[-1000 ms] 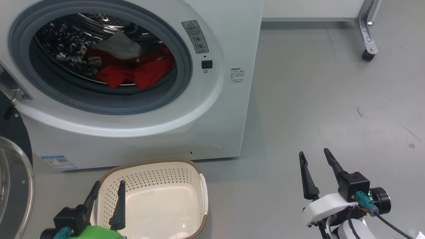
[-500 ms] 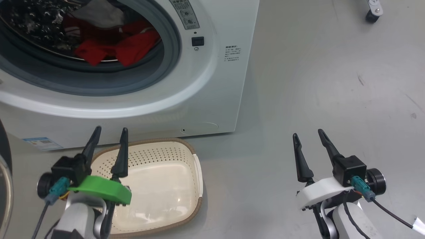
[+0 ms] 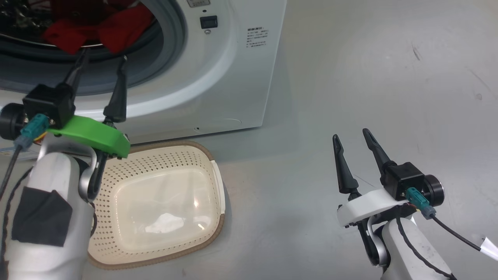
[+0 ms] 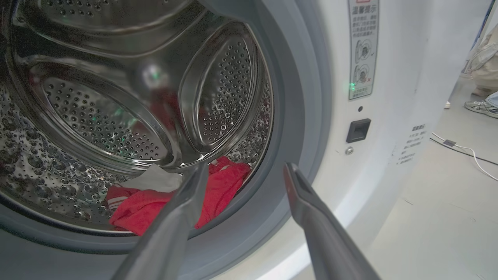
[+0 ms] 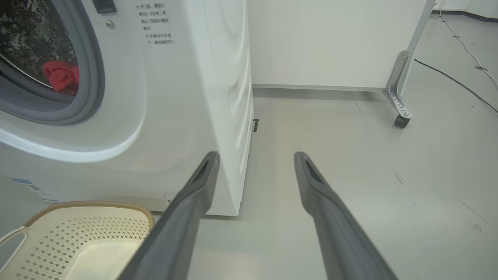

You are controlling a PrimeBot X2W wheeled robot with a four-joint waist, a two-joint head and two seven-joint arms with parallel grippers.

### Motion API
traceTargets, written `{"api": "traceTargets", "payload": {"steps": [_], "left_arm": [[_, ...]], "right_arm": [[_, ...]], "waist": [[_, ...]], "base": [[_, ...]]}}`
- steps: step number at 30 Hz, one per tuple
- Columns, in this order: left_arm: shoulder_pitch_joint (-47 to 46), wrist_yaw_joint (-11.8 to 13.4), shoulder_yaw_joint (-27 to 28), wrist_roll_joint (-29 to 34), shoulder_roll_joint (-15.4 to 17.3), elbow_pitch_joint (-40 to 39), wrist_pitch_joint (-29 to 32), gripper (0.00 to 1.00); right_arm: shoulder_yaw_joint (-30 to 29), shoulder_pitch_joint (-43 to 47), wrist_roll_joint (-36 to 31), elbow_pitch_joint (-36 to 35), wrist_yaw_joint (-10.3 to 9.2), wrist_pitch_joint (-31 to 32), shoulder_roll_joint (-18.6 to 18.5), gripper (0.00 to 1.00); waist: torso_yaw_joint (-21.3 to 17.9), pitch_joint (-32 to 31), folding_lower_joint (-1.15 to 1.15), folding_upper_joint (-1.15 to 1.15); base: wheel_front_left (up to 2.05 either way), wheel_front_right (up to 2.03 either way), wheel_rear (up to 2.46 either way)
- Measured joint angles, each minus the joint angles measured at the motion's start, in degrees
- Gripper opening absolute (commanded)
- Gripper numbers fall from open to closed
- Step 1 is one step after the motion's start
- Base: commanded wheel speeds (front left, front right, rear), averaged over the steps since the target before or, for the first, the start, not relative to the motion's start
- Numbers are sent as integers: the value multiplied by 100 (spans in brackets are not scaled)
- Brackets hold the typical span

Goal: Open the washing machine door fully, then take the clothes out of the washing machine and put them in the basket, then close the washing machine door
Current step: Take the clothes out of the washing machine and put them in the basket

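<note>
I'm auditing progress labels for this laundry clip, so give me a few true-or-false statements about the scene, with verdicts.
1. The red clothes lie inside the steel drum of the big white washing machine. True.
2. The cream perforated plastic basket holds a red jersey. False: no red cloth lies in it.
3. The left claw is shut on cloth. False: it is open at the drum opening, gripping nothing.
4. The right claw is open above the grey floor. True.

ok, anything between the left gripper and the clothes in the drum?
Only the grey gasket lip. In head view the left gripper, fingers open, sits at it, the clothes just beyond; left wrist view shows nothing else in the way.
</note>
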Motion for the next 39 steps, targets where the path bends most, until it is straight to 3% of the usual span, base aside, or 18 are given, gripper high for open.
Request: {"api": "traceTargets", "payload": {"steps": [20,26,39], "left_arm": [[-1847,-42,-69,-176,788,1035,1124,100],[-2301,-44,-316,-280,920,1223,1466,100],[-2757,-43,-68,-393,1209,2022,2009,100]], "right_arm": [[401,-533,330,-168,-102,0,-22,100],[545,-604,406,-188,-142,0,-23,100],[664,-773,603,-241,-187,0,-21,100]], "waist": [[-617,877,0,0],[-802,1116,0,0],[-1157,1539,0,0]], "base": [[0,0,0],[0,0,0],[0,0,0]]}}
